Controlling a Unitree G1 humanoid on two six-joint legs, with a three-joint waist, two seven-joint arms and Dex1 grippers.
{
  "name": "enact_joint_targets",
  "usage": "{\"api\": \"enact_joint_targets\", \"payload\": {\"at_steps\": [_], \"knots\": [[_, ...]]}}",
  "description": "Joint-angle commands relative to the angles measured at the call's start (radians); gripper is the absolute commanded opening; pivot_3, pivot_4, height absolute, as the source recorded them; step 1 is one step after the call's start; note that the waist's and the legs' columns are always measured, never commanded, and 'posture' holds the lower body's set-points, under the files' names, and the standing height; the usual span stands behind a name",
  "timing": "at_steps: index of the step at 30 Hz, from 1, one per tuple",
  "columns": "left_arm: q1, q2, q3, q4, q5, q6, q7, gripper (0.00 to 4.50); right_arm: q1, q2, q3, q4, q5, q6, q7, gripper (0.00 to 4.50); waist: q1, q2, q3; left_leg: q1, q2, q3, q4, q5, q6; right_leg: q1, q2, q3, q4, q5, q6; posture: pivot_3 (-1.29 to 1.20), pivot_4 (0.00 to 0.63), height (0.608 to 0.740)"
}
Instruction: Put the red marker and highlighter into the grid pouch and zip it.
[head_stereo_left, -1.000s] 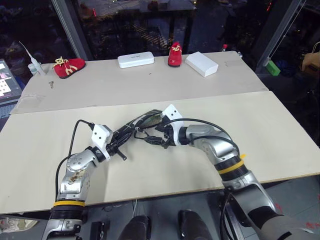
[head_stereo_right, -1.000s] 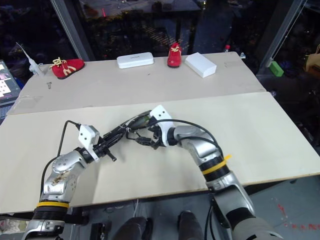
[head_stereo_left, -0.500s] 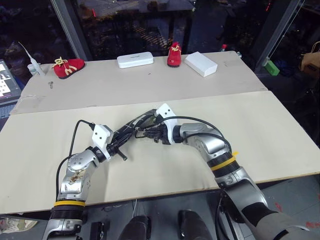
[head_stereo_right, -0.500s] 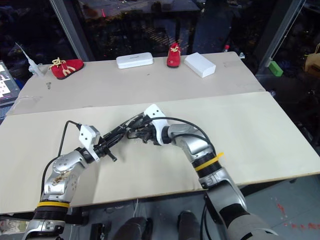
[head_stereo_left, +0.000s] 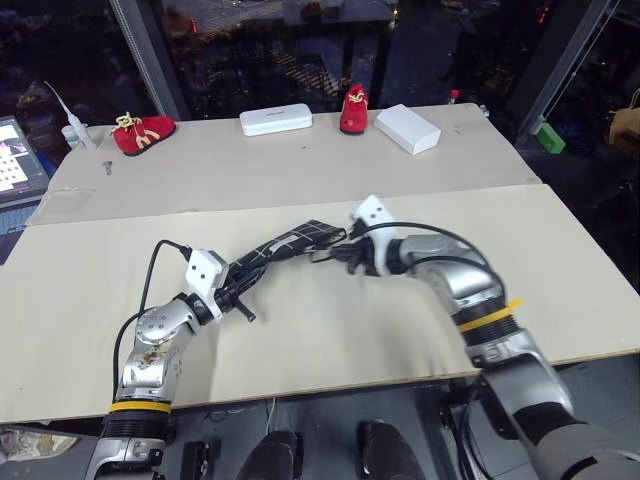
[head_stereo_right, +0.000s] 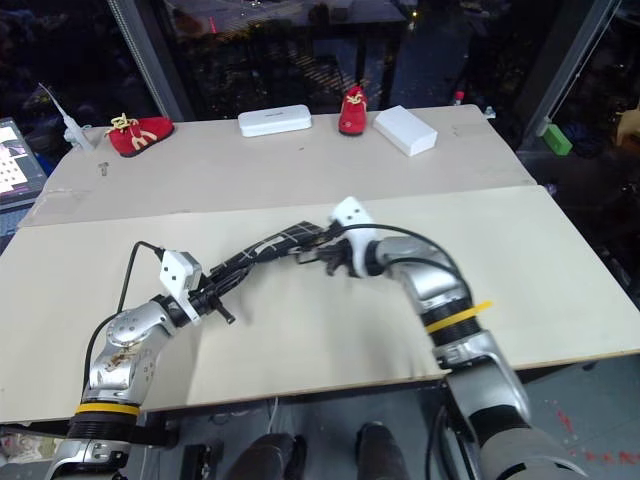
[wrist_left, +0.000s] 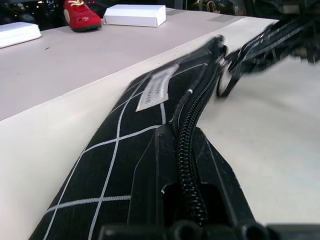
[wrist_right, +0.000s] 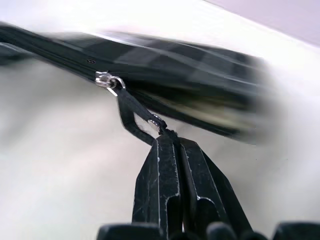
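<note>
Left wrist view: grid pouch (wrist_left: 150, 125), coiled zipper.

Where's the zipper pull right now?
In the right wrist view, the zipper pull is pinched by the right gripper, hanging off the grid pouch mid-table, whose other end the left gripper clamps.

Left gripper (head_stereo_left: 243, 283) level, aimed forward and right, fingers clamped on the near end of the pouch (head_stereo_left: 290, 241); right gripper (wrist_right: 166, 137) angled down and to the left, fingers pinched together on the zipper pull (wrist_right: 131, 117), elbow bent outward
</note>
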Motion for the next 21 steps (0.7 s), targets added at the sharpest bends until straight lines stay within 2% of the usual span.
{"api": "enact_joint_targets", "payload": {"at_steps": [1,3,8,10,11,14,18,21], "knots": [[0.007,0.009,0.022,-0.033,-0.008,-0.016,0.007,0.00,-0.052,-0.070,-0.072,0.077,-0.030,-0.075,0.001,0.03,-0.002,0.000,0.000,0.000,0.000,0.000,0.000,0.000,0.000,0.000,0.000,0.000,0.000,0.000,0.000,0.00,0.150,0.740],[0.008,0.010,0.021,-0.034,-0.009,-0.015,0.007,0.00,-0.061,-0.081,-0.088,0.100,-0.025,-0.085,0.006,0.03,-0.011,0.000,0.000,0.000,0.001,0.001,0.000,0.000,0.000,0.000,0.001,0.001,0.000,0.000,0.000,0.00,0.150,0.740],[0.002,0.011,0.017,-0.028,-0.009,-0.013,0.004,0.00,0.004,-0.080,-0.065,-0.009,0.023,-0.053,0.111,0.03,-0.017,0.000,0.000,0.000,0.002,0.002,0.000,0.000,0.000,0.000,0.000,0.001,0.001,0.000,0.000,0.00,0.150,0.740],[-0.008,0.010,0.015,-0.021,-0.008,-0.015,0.003,0.00,0.036,-0.063,-0.060,-0.050,0.043,-0.037,0.135,0.66,-0.015,0.000,0.000,0.000,0.002,0.002,0.000,0.000,0.000,0.000,0.000,0.001,0.000,0.000,0.000,0.00,0.150,0.740],[-0.012,0.010,0.014,-0.018,-0.007,-0.015,0.003,0.00,0.045,-0.055,-0.063,-0.066,0.055,-0.026,0.145,0.78,-0.015,0.000,0.000,0.000,0.001,0.002,0.000,0.000,0.000,0.000,0.000,0.001,0.000,0.000,0.000,0.00,0.150,0.740],[-0.018,0.007,0.007,-0.016,-0.006,-0.016,-0.002,0.00,0.053,-0.044,-0.080,-0.087,0.073,0.010,0.149,1.87,-0.015,0.000,0.000,0.000,0.001,0.002,0.000,0.000,0.000,0.000,0.000,0.001,0.000,0.000,0.000,0.00,0.150,0.740],[-0.021,0.010,-0.014,-0.014,0.005,-0.023,-0.020,0.00,0.049,-0.083,-0.137,-0.094,0.136,0.076,0.201,3.27,-0.004,0.000,0.000,0.000,0.001,0.001,0.001,0.000,0.000,0.000,0.000,0.001,0.000,0.000,0.000,0.00,0.150,0.740],[-0.031,0.015,-0.042,-0.009,0.019,-0.037,-0.053,0.00,0.076,-0.151,-0.214,-0.152,0.218,0.100,0.285,3.27,0.003,0.000,0.000,0.000,0.001,0.001,0.000,0.000,0.000,0.000,0.000,0.001,-0.001,0.000,0.000,0.00,0.150,0.740]]}}
